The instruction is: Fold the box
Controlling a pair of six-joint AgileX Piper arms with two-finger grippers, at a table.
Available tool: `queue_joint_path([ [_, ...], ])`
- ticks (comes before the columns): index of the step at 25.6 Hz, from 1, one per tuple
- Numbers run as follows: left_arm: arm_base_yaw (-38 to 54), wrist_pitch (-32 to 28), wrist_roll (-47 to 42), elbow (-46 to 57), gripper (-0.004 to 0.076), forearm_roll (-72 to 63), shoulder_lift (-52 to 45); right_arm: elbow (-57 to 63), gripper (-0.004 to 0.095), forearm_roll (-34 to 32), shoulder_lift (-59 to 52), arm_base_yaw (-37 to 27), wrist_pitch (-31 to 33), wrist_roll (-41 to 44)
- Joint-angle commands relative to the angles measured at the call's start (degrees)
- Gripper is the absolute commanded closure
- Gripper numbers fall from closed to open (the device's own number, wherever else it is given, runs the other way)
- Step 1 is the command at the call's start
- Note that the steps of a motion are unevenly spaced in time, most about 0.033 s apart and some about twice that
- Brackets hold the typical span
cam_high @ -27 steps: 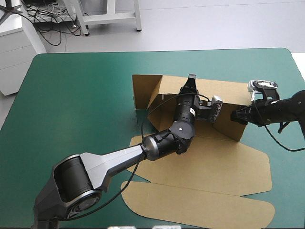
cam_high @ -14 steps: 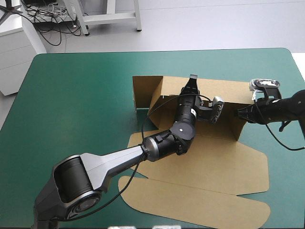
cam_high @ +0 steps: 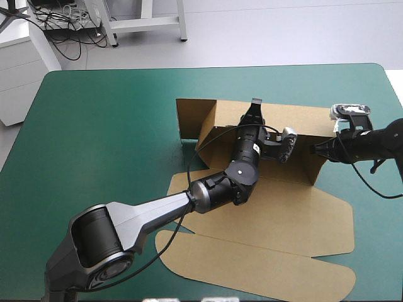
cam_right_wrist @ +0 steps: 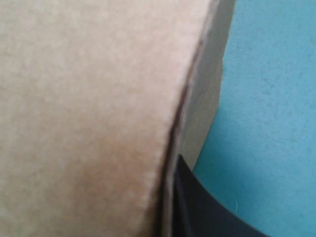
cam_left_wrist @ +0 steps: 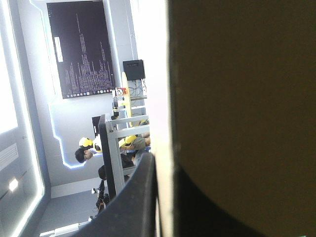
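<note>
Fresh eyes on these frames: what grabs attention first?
The brown box sits half-formed right of centre on the teal-green table, with its far walls raised and its lid panels flat toward the near edge. The left gripper pinches the top of the far wall. The right gripper grips the box's right end wall.

The left gripper [cam_high: 255, 106] is on the box's [cam_high: 296, 214] far wall, the right gripper [cam_high: 313, 150] at its right end wall.

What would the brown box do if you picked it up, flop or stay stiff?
Probably fairly stiff: the box has walls standing straight, with sharp creases. Likely light, since it is one thin sheet, pinched at its wall edges by the left gripper and right gripper. It might hinge at the folds.
</note>
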Motion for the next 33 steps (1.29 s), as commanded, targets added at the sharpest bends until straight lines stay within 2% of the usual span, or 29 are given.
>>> queue_joint_path([
  [1,-0.1,0.5,-0.8,-1.3,0.0734,0.9,-2.6,-1.0,0.0909,4.2,-0.7,0.0,0.1,-2.1],
  [7,-0.1,-0.4,-1.4,-1.3,0.0731,6.1,-2.6,-1.0,0.0908,4.9,-0.7,0.0,-1.9,-5.5],
  [13,-0.1,-2.3,-2.7,-1.3,0.0636,8.5,-2.6,-1.0,0.0908,5.0,-0.7,0.0,-3.7,-5.2],
  [15,-0.1,-3.5,-4.2,-1.3,0.0565,9.3,-2.6,-1.1,0.0907,5.0,-0.7,0.4,-3.8,-5.2],
  [16,-0.1,-3.8,-6.6,-1.3,0.0479,9.7,-2.6,-1.1,0.0908,4.0,-0.7,1.3,-3.8,-5.1],
  [18,-0.1,-3.8,-10.3,-1.3,0.0377,10.5,-2.6,-1.1,0.0908,3.0,-0.7,2.7,-4.2,-4.9],
  [20,-0.1,-3.4,-13.2,-1.3,0.0299,11.7,-2.6,-1.1,0.0908,2.3,-0.7,3.8,-5.6,-3.7],
  [21,-0.3,-2.9,-14.0,-1.3,0.0273,12.6,-2.6,-1.1,0.0908,0.6,-0.7,4.7,-8.1,-0.8],
  [25,-2.5,1.6,-14.1,-1.3,0.0288,17.2,-2.7,-1.7,0.0908,-2.4,-0.3,4.8,-10.6,3.4],
  [29,-6.6,4.7,-14.1,-1.3,0.0324,17.2,-3.2,-8.6,0.0908,-4.0,3.4,5.2,-8.0,8.1],
  [33,-10.1,7.3,-13.6,-1.3,0.0327,17.2,-4.4,-15.8,0.0908,-7.7,7.1,5.2,-3.9,12.1],
])
